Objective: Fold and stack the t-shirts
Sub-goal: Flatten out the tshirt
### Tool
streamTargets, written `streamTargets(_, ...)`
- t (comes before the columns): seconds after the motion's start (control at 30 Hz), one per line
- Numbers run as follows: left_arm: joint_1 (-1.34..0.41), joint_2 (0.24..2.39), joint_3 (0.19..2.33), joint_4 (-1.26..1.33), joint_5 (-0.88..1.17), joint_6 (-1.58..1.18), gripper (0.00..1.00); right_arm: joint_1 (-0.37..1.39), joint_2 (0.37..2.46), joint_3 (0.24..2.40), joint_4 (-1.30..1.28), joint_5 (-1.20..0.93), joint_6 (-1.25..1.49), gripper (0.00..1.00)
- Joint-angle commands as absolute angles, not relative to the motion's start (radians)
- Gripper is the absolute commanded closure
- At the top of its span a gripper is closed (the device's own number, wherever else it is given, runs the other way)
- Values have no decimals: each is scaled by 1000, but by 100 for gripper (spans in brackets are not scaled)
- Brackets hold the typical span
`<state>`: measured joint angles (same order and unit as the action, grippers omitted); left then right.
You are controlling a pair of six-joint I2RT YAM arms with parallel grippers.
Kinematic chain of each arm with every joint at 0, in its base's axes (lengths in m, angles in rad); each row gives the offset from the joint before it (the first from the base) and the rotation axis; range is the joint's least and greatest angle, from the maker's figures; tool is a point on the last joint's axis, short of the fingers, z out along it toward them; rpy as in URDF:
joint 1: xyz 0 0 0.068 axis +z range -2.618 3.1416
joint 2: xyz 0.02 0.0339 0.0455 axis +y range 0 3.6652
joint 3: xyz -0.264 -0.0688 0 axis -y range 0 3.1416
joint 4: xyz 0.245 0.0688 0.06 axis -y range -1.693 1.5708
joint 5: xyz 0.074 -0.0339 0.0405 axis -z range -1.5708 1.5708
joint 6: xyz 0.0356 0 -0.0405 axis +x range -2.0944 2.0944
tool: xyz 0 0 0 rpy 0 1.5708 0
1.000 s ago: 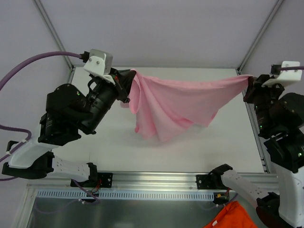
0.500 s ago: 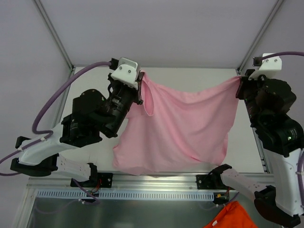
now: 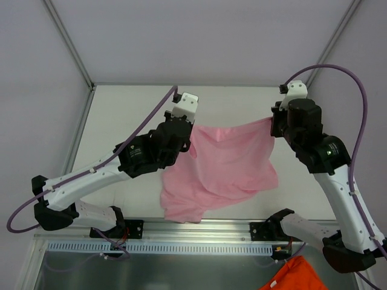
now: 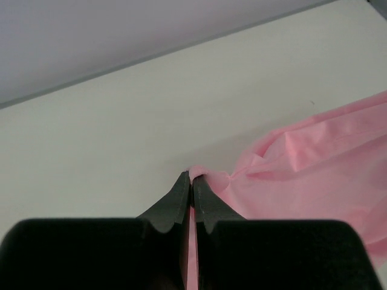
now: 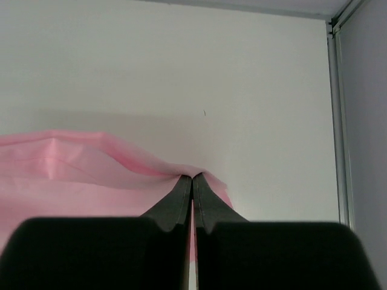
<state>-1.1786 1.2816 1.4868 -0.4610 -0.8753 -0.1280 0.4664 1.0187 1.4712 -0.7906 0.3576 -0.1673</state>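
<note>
A plain light pink t-shirt point(image 3: 227, 163) hangs spread between both arms over the white table point(image 3: 121, 121), its lower edge reaching the table's near rail. My left gripper point(image 3: 192, 128) is shut on its upper left corner; in the left wrist view the fabric point(image 4: 314, 157) is pinched at the fingertips point(image 4: 192, 179) and trails off to the right. My right gripper point(image 3: 271, 121) is shut on the upper right corner; the right wrist view shows pink cloth point(image 5: 78, 163) running left from the closed tips point(image 5: 192, 179).
An orange garment point(image 3: 296, 275) lies below the table's front rail at the bottom right. A metal frame rail point(image 3: 335, 181) runs along the table's right edge, and grey walls stand at the back and sides.
Both arms have swung from the table's far edge toward the middle and come closer together. The shirt, first bunched and stretched, opened out and now hangs lower toward the near rail.
</note>
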Motion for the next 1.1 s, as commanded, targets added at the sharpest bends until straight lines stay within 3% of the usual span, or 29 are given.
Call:
streamTargets(0.0, -1108, 1299, 1460, -449, -799, -216, 100, 482, 1054, 1445, -767, 391, -150, 99)
streamTargets(0.3, -927, 1410, 1427, -390, -692, -250, 100, 483, 1186, 1304, -574, 577, -138, 99)
streamTargets(0.77, -690, 1701, 1616, -354, -584, -281, 100, 422, 1704, 1661, -462, 704, -118, 99)
streamTargets(1.07, -663, 1907, 1836, -390, -578, -258, 100, 371, 1767, 1721, -471, 805, -144, 99)
